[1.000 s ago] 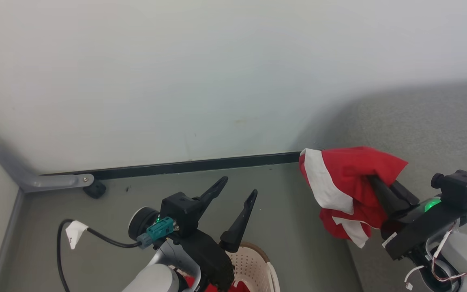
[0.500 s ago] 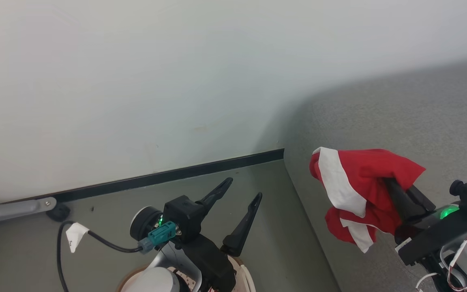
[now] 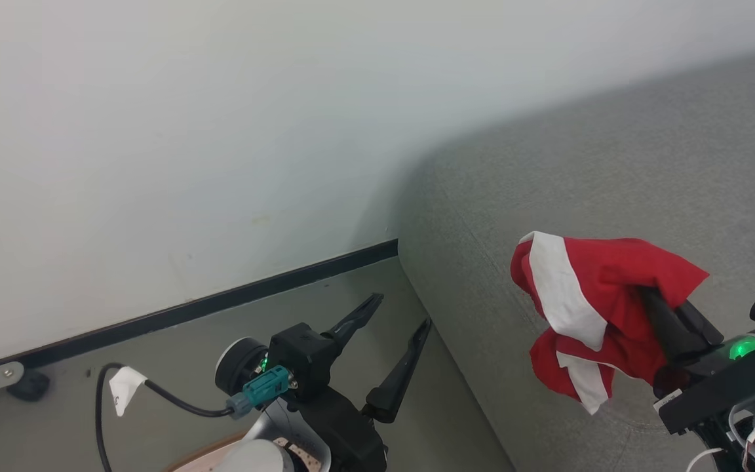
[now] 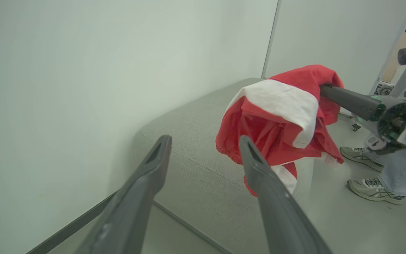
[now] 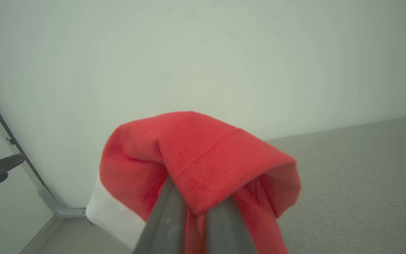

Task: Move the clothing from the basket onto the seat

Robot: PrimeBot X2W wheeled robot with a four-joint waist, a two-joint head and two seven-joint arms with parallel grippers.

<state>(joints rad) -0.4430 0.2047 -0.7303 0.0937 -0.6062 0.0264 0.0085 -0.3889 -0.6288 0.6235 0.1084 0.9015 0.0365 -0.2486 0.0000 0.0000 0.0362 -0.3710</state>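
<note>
A pale wall (image 3: 187,131) takes up the upper half of the head view, with a dark skirting strip (image 3: 220,303) along its foot. The grey fabric seat (image 3: 613,164) stands against it on the robot's right, its rounded corner next to the skirting. A grey-green floor (image 3: 233,347) lies to the left of the seat. At the bottom edge, a curve of the basket (image 3: 204,452) and its brown rim peeks out from behind the left arm, on the floor and apart from the seat.

A red garment with white bands (image 3: 587,301) hangs bunched over the seat's near part, lifted clear of the basket. The right gripper (image 3: 646,295) has its fingers pinched together on the garment. The right wrist view shows the red cloth folded over those two closed fingers, and the tips of the other gripper at its left edge.

The left gripper (image 3: 402,311) hovers above the floor beside the seat, its fingers spread wide and empty. Its wrist view looks between them at the hanging garment and adds a person's sneakers (image 4: 372,188) and jeans (image 4: 400,169) on the floor beyond the seat.

A black cable with a white tag (image 3: 125,387) loops beside the left wrist, and a green light (image 3: 744,346) glows on the right one.
</note>
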